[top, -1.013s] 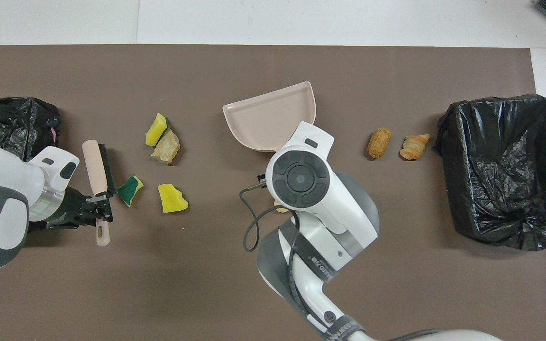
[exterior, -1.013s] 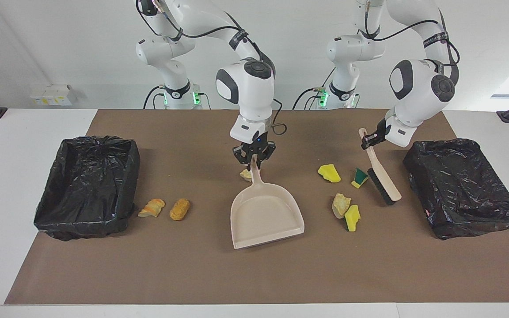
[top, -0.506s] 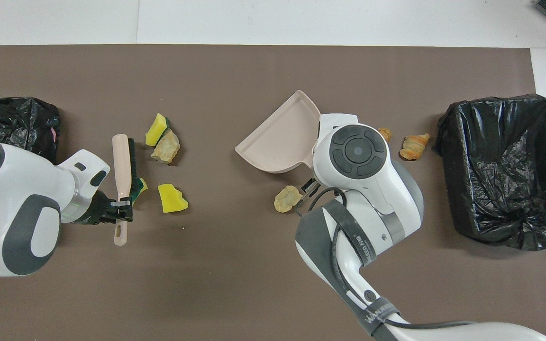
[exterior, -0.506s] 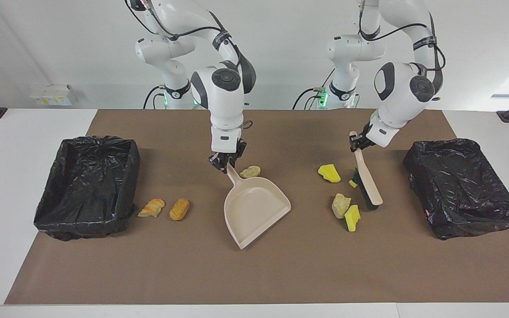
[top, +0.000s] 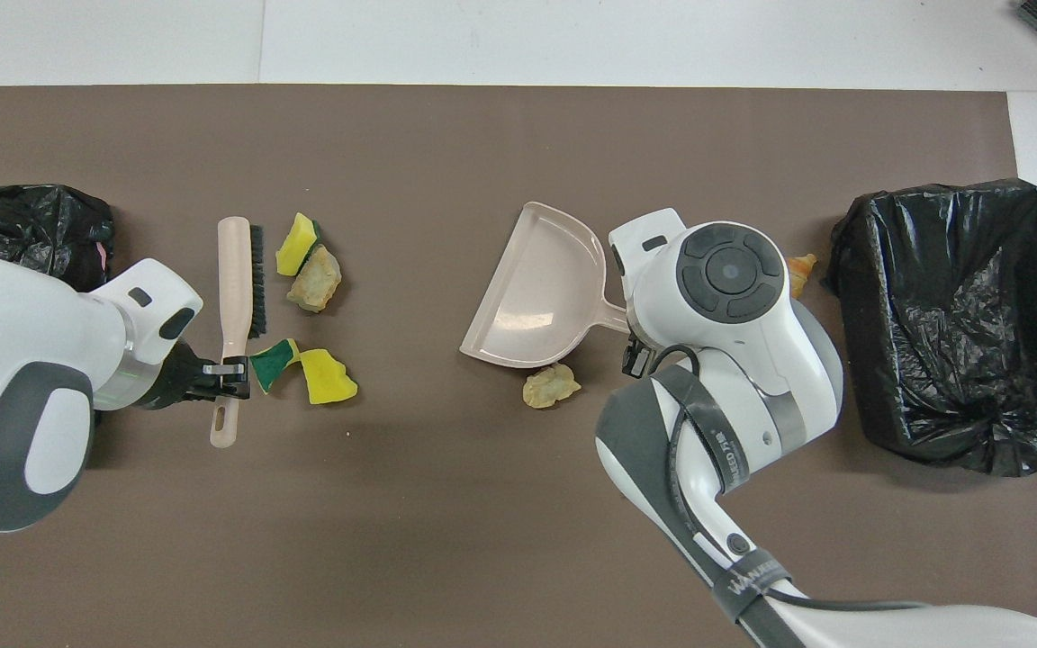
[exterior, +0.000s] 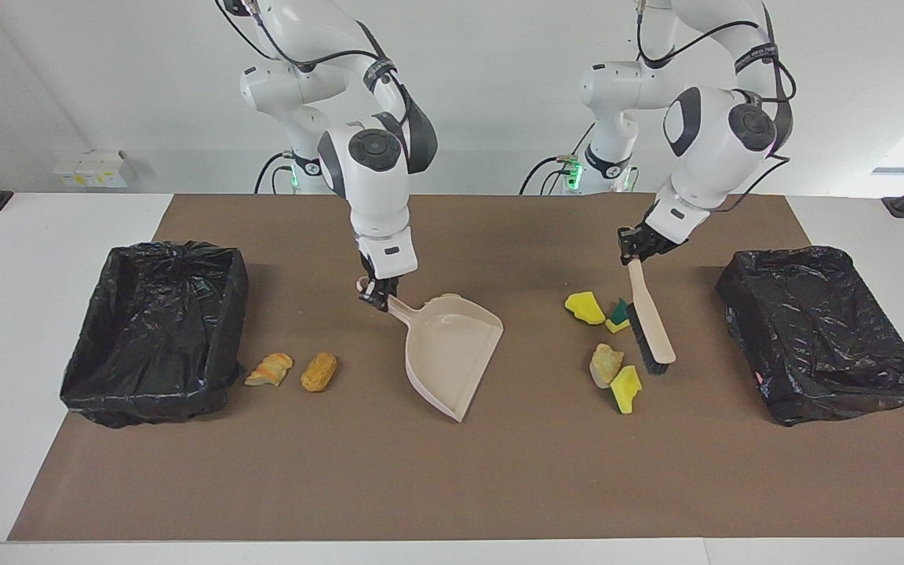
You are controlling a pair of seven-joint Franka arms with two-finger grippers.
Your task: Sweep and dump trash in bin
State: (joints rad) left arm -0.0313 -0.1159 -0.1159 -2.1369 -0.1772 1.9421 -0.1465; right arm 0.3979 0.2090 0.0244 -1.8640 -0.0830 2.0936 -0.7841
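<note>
My right gripper [exterior: 373,292] is shut on the handle of the beige dustpan [exterior: 452,353], which is tilted with its mouth toward the left arm's end. A tan chunk [top: 551,385] lies beside the pan, nearer to the robots. My left gripper [exterior: 631,245] is shut on the brush [exterior: 648,326] handle, with the bristles beside a green-backed sponge [top: 274,360] that touches a yellow piece [top: 328,378]. Another yellow sponge [top: 296,245] and a tan chunk [top: 316,281] lie together farther from the robots. Two orange bread-like pieces [exterior: 318,371] lie beside the bin [exterior: 154,329] at the right arm's end.
A second black-lined bin [exterior: 821,329] stands at the left arm's end, close to the brush. A brown mat [exterior: 452,486] covers the table, with white table edge around it.
The right gripper carried the dustpan toward the right arm's end and turned its mouth toward the sponges. The left gripper moved the brush toward the middle, pushing the green-backed sponge against the yellow one.
</note>
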